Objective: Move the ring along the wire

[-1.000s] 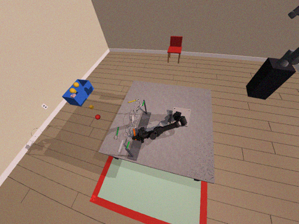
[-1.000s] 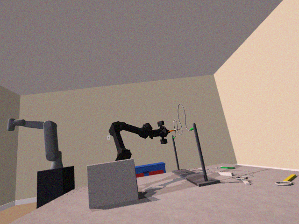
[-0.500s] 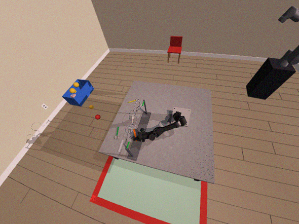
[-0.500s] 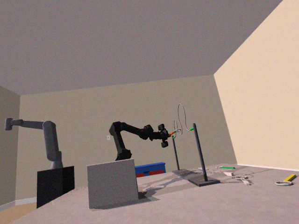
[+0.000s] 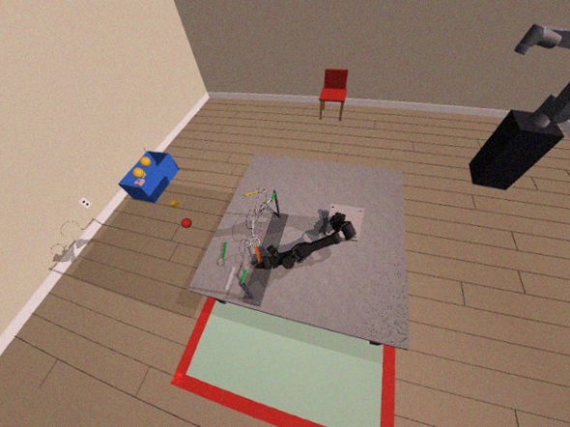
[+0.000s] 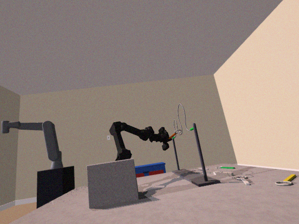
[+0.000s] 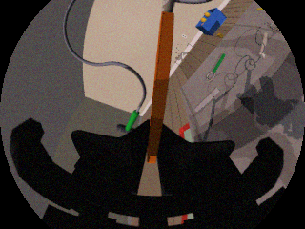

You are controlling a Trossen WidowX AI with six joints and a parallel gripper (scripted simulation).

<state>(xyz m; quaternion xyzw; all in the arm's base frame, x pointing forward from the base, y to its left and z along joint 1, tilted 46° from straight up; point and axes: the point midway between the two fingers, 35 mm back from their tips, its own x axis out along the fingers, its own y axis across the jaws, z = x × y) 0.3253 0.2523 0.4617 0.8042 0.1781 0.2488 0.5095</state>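
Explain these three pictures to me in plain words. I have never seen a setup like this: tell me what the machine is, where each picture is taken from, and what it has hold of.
The black jointed machine is a robot arm bolted to a grey table. One picture looks down from high up, one looks across the table from the side, and the round one is taken from the arm's wrist, looking past its hand.

On the table stand two dark posts joined by a looping thin wire with short green ends. The hand is shut on an orange handle that carries a ring, up near the farther post. A few spare pieces lie loose on the table.
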